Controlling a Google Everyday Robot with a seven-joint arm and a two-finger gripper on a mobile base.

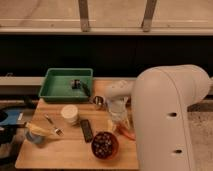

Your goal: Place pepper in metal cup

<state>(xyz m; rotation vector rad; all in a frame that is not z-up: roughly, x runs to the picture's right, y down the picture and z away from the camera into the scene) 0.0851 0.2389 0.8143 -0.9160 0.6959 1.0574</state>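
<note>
The pepper is a slim orange piece lying on the wooden table, at its right side just below my gripper. The metal cup is small and shiny and stands near the back of the table, next to the green tray. My gripper hangs from the white arm between the cup and the pepper, just above the pepper's near end. Part of the pepper is hidden by the gripper and the arm.
A green tray with a dark item stands at the back left. A white cup, a dark remote-like bar, a red bowl of dark pieces, a fork and a yellow item lie on the table.
</note>
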